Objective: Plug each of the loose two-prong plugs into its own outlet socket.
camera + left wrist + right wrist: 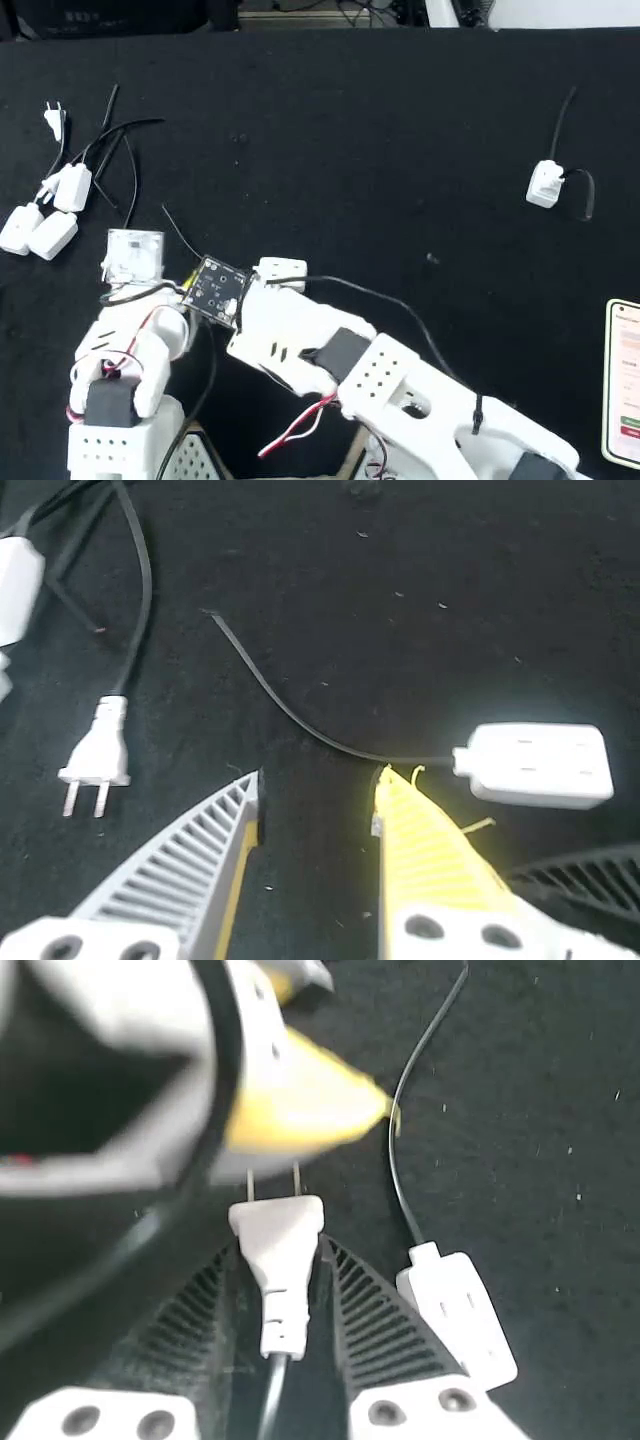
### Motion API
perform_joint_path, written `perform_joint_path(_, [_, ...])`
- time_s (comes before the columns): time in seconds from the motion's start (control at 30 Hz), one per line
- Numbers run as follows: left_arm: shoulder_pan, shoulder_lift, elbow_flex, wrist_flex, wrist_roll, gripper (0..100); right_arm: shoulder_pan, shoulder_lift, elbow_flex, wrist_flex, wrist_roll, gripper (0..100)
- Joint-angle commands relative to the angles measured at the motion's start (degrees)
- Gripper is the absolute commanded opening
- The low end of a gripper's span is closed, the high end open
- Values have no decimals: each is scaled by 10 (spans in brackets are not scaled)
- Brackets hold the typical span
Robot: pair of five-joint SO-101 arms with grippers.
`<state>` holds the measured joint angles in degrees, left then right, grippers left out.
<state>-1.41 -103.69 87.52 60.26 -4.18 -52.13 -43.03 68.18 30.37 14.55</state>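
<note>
My right gripper (281, 1248) is shut on a white two-prong plug (275, 1235), whose prongs point away from the wrist toward the yellow finger (300, 1100) of my other arm. A white outlet socket (457, 1310) on a thin black cord lies on the cloth just beside it. My left gripper (318, 777) hangs open over bare black cloth. A loose white plug (96, 760) lies to one side of it and the same outlet socket (537, 764) to the other. From above, that socket (282, 270) sits just beyond both wrists.
Several white adapters and sockets (50, 210) with black cords lie at the far left, with another loose plug (53, 118) behind them. A lone white socket (545, 185) with its cord sits far right. A phone (625, 380) lies at the right edge.
</note>
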Motion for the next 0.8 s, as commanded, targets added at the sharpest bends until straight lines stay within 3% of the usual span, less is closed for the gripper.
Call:
perform_joint_path(0.0, [26, -1, -1, -4, -4, 191, -5, 3, -43, -11, -25, 10])
perform_joint_path(0.57, [24, -1, 1, -4, -4, 191, -5, 2, -45, -11, -67, 10])
perform_joint_path(0.77, [24, -1, 1, -4, -4, 191, -5, -72, -16, -11, -67, 10])
